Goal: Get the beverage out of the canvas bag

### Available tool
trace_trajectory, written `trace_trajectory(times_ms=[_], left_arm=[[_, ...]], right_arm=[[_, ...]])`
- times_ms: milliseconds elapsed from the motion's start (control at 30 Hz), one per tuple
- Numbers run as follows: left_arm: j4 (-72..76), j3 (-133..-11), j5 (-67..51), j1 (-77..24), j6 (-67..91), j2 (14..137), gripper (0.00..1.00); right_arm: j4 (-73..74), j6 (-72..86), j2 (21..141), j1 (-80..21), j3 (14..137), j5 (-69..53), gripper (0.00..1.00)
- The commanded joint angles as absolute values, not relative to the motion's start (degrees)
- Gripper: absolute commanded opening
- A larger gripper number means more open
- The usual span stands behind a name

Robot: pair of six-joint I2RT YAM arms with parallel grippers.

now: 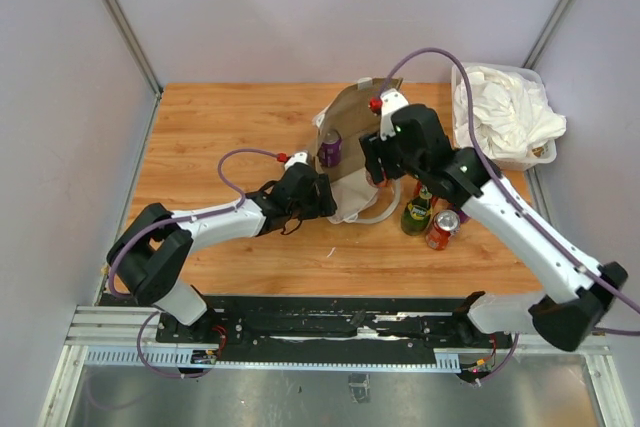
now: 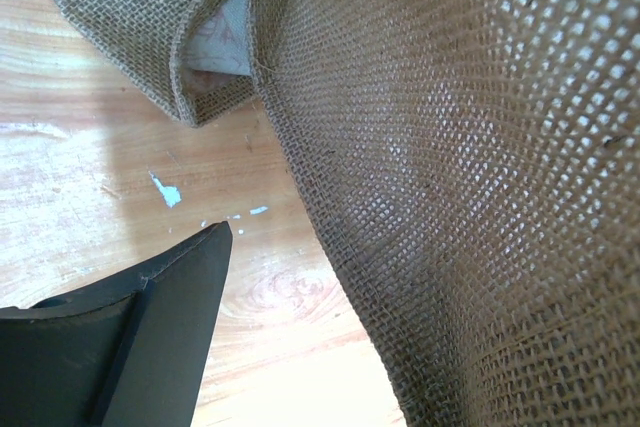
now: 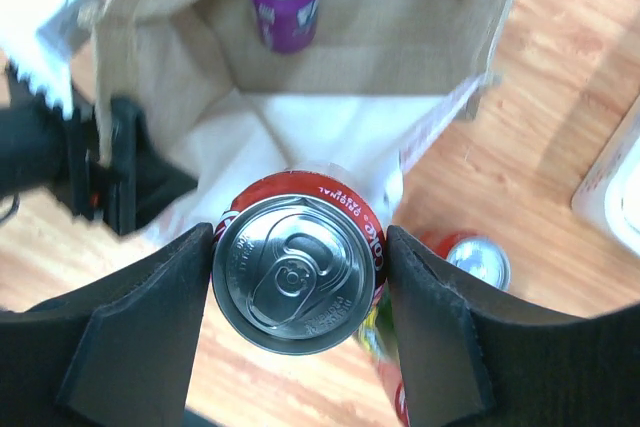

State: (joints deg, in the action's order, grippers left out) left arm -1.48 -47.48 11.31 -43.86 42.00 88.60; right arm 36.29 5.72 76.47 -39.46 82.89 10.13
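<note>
Top view: we log the canvas bag [image 1: 350,122] in the middle of the table [image 1: 220,117], mouth open, with a purple can [image 1: 330,148] upright inside. The left gripper [image 1: 322,195] sits at its near-left rim, the right gripper [image 1: 376,162] over its right side. A green bottle [image 1: 416,213] and a second red can [image 1: 442,229] stand just beside it. A clear bin [image 1: 533,74] of white cloth [image 1: 505,112] sits far right.

Left wrist: burlap close up and one black finger [image 2: 140,347]; we cannot tell its grip here.

Right wrist: the pads [image 3: 150,317] clamp a red soda can [image 3: 297,275] above the bag's near edge. The left gripper pinches the bag's left wall.
</note>
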Motion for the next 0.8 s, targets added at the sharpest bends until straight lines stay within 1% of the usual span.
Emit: trace_trajectory(times_ms=[0,133,300,567,767], left_arm=[[-2.9,-48.9,13.3,-41.9,40.3,90.2,0.81],[-2.6,-48.9,12.8,-39.8,40.0,90.4,0.81],[-3.7,-50.2,12.8,-38.2,39.1,90.8,0.81],[-4.0,-48.8,12.3,-38.1,39.2,89.5,0.80],[-4.0,-47.7,12.1,-38.1,39.4,88.2,0.81]], right_arm=[[37.8,9.9,66.0,-43.1,77.1,14.7,0.01],[40.8,13.0,60.0,-44.9,72.3,14.9,0.01],[41.9,15.8,57.1,-46.3,67.2,14.9,0.01],[37.2,19.7,56.6,-46.6,56.6,12.0,0.01],[32.6,21.4,58.9,-46.6,51.8,14.2,0.01]])
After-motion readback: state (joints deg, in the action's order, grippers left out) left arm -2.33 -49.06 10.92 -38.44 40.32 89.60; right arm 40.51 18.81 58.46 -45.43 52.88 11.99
